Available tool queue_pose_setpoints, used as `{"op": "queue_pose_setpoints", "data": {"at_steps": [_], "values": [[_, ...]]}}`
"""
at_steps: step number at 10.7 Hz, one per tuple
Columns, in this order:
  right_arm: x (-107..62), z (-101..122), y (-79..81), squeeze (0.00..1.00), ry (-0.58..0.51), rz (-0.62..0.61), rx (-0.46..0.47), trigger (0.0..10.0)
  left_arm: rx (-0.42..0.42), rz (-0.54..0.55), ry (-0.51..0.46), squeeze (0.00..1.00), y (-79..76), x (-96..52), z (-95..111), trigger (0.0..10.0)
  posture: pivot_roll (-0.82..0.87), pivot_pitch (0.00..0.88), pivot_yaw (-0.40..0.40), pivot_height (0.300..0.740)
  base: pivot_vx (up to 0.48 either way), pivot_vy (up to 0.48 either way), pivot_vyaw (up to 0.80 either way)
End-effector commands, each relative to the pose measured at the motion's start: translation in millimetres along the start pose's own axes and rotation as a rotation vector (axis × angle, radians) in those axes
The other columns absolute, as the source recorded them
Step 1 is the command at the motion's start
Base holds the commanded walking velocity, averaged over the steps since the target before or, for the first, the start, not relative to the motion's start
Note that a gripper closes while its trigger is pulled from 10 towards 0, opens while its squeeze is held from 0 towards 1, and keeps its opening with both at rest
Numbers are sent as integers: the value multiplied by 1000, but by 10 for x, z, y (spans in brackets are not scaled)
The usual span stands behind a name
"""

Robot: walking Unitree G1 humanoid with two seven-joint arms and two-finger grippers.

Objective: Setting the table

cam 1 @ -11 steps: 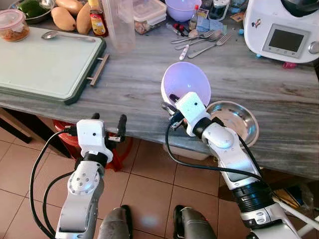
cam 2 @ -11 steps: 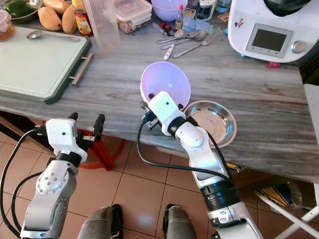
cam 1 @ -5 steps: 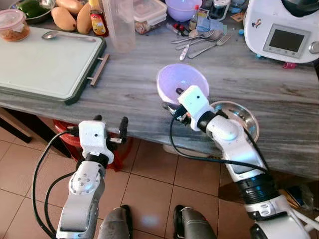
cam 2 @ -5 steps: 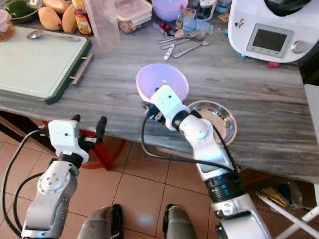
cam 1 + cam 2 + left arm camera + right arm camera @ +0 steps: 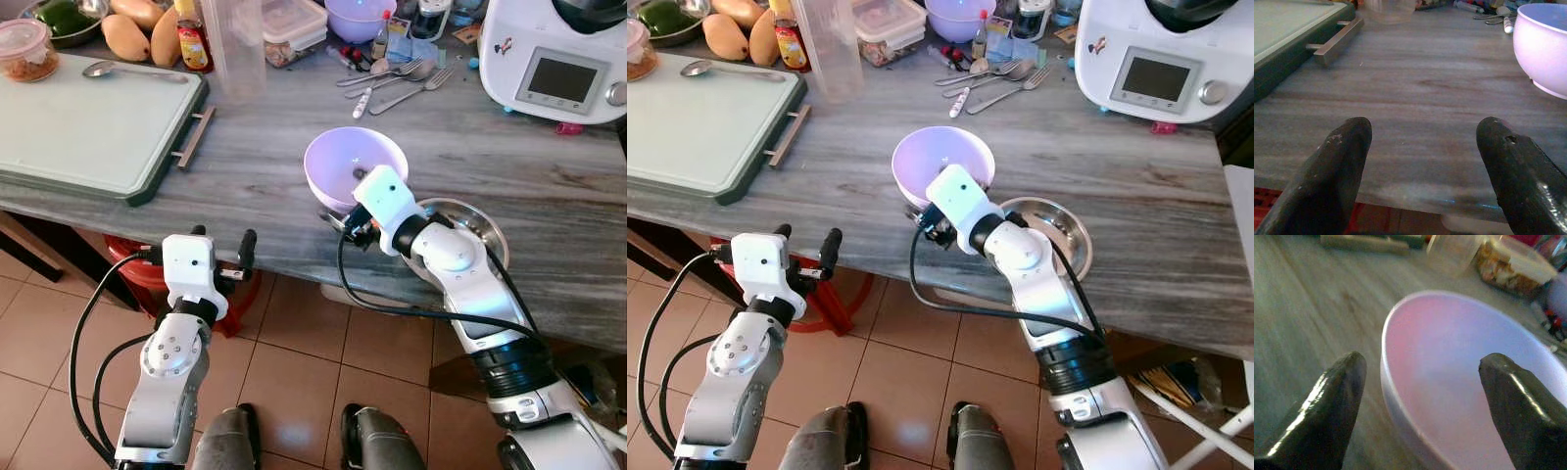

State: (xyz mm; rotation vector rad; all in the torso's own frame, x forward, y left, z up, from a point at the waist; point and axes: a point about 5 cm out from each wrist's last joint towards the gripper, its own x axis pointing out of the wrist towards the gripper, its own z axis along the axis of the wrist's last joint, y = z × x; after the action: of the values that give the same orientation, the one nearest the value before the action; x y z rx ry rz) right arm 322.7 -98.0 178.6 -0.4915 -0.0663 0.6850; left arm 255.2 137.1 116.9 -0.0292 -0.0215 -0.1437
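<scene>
While the lavender bowl [image 5: 353, 168] sits upright on the grey wood-grain counter [image 5: 265, 176] at centre frame in the left eye view, the right gripper [image 5: 358, 186] reaches to its near rim from the lower right, a black fingertip showing just inside the bowl. A steel dish [image 5: 470, 232] lies just right of the bowl, partly behind the silver arm. The left gripper [image 5: 223, 245] hovers over the counter's front edge at lower left, fingers parted and empty. A green tray [image 5: 88, 137] with a spoon [image 5: 122, 70] fills the upper left; loose cutlery [image 5: 402, 78] and a white kitchen machine [image 5: 558, 59] line the top right.

From the right eye view, the same bowl [image 5: 942, 164] stands at centre, the steel dish [image 5: 1050, 233] touching or nearly touching its right side; mangoes [image 5: 735, 34] and a clear tall container [image 5: 828, 44] sit along the top left.

Along the left wrist view, two black fingers [image 5: 1332, 171] stand wide apart at the bottom with bare counter between them; the bowl's side [image 5: 1542, 49] shows at the upper right and the tray's handle [image 5: 1334, 41] at upper left.

Through the right wrist view, blurred, the fingers [image 5: 1322, 406] spread wide at the lower corners, and the bowl's rim [image 5: 1449, 377] lies between them; whether either pad touches it cannot be told.
</scene>
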Motion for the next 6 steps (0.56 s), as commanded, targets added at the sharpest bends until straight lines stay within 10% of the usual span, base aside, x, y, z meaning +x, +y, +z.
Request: {"op": "queue_pose_setpoints", "data": {"at_steps": [1,3,4,5,6], "values": [[-9,76,6,1000,-40,-6,-6,10000,3,-9,17,0,0,-10,-36,10000,-14,157,14,740,0,0,0],[-35,217,-57,1000,-134,-99,-3,10000,6,-4,21,0,4,-29,-35,10000,-11,168,8,740,0,0,0],[-96,265,-133,749,-188,-203,4,10000,12,4,18,0,8,-44,-27,10000,-7,169,1,740,0,0,0],[-182,284,-196,0,-210,-308,-24,10000,13,15,14,0,21,-57,-20,10000,-5,172,-4,740,0,0,0],[-301,290,-269,0,-216,-423,-128,10000,11,21,19,0,23,-74,-32,10000,-2,173,-9,740,0,0,0]]}}
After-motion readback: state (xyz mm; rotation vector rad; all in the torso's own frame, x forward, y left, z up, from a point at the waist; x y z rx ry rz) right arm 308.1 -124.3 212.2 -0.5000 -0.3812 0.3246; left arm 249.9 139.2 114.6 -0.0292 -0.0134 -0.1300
